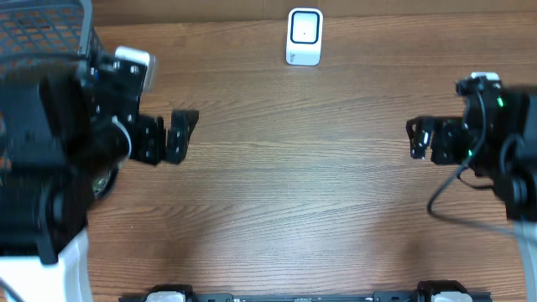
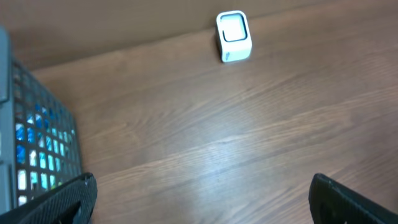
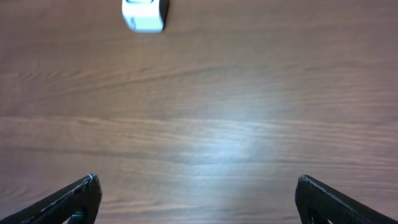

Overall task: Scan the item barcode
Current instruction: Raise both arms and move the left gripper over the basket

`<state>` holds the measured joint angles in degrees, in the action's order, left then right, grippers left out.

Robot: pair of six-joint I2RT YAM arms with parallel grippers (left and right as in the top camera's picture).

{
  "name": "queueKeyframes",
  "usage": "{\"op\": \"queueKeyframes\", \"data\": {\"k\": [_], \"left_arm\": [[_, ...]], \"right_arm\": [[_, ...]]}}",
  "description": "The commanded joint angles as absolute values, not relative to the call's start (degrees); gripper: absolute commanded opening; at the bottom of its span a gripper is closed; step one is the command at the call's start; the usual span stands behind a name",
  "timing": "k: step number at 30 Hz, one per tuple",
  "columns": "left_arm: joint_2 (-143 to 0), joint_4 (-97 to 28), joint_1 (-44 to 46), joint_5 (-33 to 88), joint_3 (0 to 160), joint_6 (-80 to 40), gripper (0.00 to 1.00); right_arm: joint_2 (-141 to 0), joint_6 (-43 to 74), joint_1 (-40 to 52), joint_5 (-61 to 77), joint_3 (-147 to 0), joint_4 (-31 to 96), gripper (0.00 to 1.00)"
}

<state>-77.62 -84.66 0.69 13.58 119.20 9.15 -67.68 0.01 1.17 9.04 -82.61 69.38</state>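
with the left fingers [image 2: 65, 200] and right fingers [image 3: 68, 200] held apart and empty, and the item [image 2: 28, 134] only guessed at as blue shapes behind the basket [image 2: 46, 102] mesh, well apart from the white scanner [image 1: 304, 36], a blind, snagged grasp would be risked.

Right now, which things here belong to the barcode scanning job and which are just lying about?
For the job:
- white scanner
- mesh basket, with blue items showing through it
- left tool, open and empty
- right tool, open and empty

Just lying about:
- nothing seen
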Motion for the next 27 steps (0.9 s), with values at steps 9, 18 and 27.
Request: {"op": "queueKeyframes", "data": {"k": [9, 18, 27], "left_arm": [[-86.3, -87.9, 0.3, 18.0, 127.3, 8.8, 1.00], [-87.5, -83.2, -6.9, 0.7, 127.3, -5.0, 0.96], [-92.5, -80.1, -27.4, -5.7, 127.3, -7.7, 1.00]], "right_arm": [[-75.4, 1.5, 1.4, 21.6, -84.8, 70.1, 1.00], [-75.4, 1.5, 1.4, 21.5, -84.8, 70.2, 1.00], [-75.4, 1.5, 1.4, 21.5, -84.8, 71.7, 1.00]]}}
